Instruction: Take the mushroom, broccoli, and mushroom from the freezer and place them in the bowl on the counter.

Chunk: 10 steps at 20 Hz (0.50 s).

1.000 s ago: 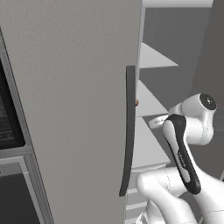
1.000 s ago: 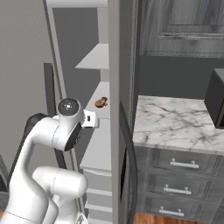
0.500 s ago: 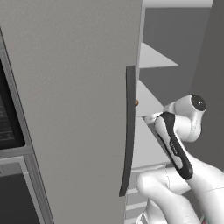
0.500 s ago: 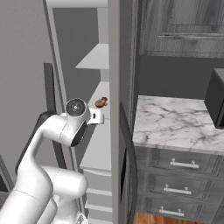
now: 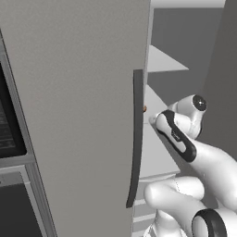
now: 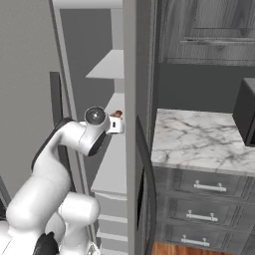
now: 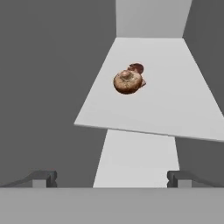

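Freezer (image 5: 74,92) door matt grey, smooth; counter (image 6: 199,142) veined white marble; drawers (image 6: 209,189) dark wood grain.

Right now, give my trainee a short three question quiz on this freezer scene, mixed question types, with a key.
1. True or false: the gripper is shut on the mushroom.
2. Multiple choice: the mushroom lies on A) the counter, B) a white freezer shelf, C) the floor.
3. Fill in: the freezer door stands ____.

Key: 1. false, its fingers stand wide apart, short of the mushroom. 2. B. 3. open.
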Motion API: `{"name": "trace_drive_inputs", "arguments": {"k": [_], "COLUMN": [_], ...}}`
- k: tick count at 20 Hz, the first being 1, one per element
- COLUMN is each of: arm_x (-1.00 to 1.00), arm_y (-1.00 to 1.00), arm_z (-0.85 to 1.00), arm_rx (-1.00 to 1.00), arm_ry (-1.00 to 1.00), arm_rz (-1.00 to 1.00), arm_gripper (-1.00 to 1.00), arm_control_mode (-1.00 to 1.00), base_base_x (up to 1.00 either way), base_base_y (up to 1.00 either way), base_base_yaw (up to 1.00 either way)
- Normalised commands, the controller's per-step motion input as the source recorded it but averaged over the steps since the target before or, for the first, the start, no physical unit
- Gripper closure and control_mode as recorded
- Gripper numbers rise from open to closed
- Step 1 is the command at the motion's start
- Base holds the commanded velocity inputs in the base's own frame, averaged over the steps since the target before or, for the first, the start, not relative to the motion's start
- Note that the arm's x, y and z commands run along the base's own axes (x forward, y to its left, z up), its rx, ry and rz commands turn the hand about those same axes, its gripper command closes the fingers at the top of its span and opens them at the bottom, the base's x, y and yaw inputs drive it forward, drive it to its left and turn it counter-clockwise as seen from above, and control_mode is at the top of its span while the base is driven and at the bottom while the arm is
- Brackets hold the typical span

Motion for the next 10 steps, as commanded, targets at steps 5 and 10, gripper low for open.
{"name": "trace_drive_inputs", "arguments": {"k": [5, 10], "arm_x": [0.63, 0.54], "arm_y": [0.0, -0.16], "arm_z": [0.0, 0.0], "arm_rx": [0.0, 0.01], "arm_ry": [0.0, 0.0], "arm_rz": [0.02, 0.07], "arm_gripper": [-1.0, -1.0], "arm_control_mode": [-1.0, -1.0], "base_base_x": [0.0, 0.0], "base_base_y": [0.0, 0.0], "base_base_yaw": [0.0, 0.0]}}
